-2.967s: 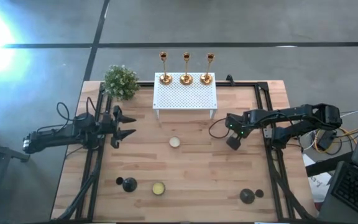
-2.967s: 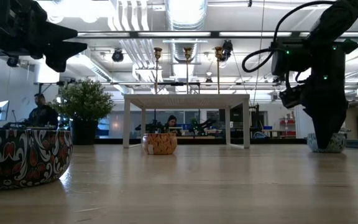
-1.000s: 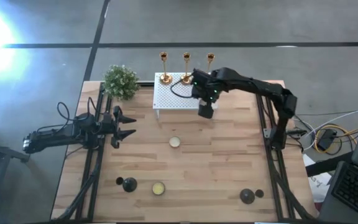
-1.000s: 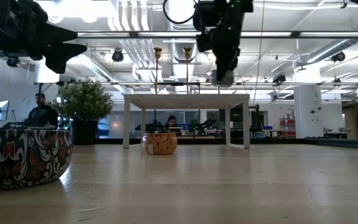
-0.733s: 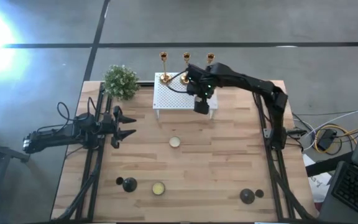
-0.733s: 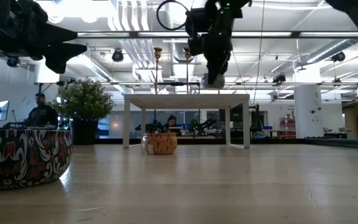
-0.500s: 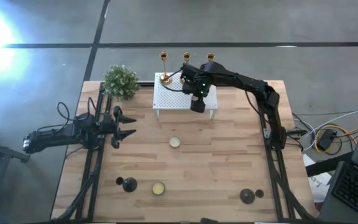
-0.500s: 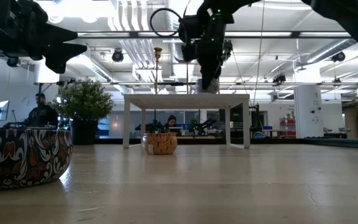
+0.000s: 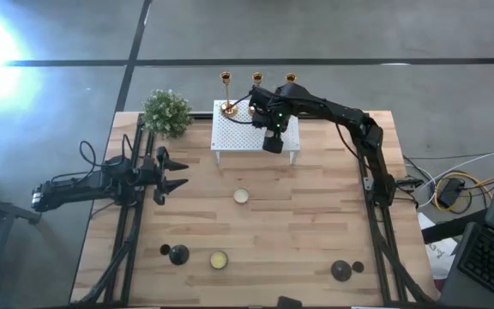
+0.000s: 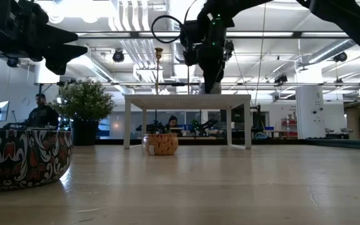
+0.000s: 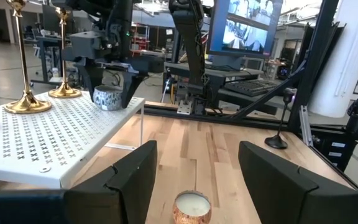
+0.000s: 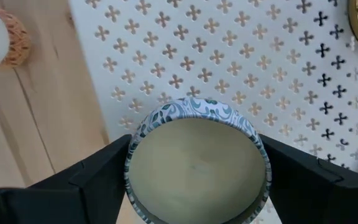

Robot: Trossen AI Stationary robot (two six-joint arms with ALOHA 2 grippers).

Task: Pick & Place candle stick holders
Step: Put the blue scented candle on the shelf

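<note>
Three gold candlesticks stand on their round bases along the far edge of the white perforated rack [image 9: 238, 133]; the left one [image 9: 227, 94] shows whole, and my right arm covers the bases of the other two [image 9: 257, 81] [image 9: 290, 79]. Two black dome holders [image 9: 178, 254] [image 9: 341, 271] stand on the table near its front edge. My right gripper [image 9: 271, 144] is over the rack's near right part, shut on a blue-and-white patterned candle tin [image 12: 197, 155]. My left gripper [image 9: 174, 172] is open and empty at the table's left side. My right gripper pinches the candle tin by its round side wall [image 12: 131, 149], one finger [image 12: 98, 177] on each opposite side. The fingers point down from above. The tin is level, open top up, and in the left wrist view [image 11: 109, 98] its bottom is down at the rack's top near the near right corner.
A potted plant [image 9: 167, 112] stands at the far left corner. A cream-filled tin [image 9: 241, 196] sits mid-table and another [image 9: 219, 259] near the front. Small black pieces lie by each dome holder [image 9: 165, 250] [image 9: 358, 267]. Bare wood lies between rack and front edge.
My right gripper has lifted the candle tin and carried it toward the table's left edge over the rack, bringing the tin from the table to the rack's top surface. The left arm has kept still.
</note>
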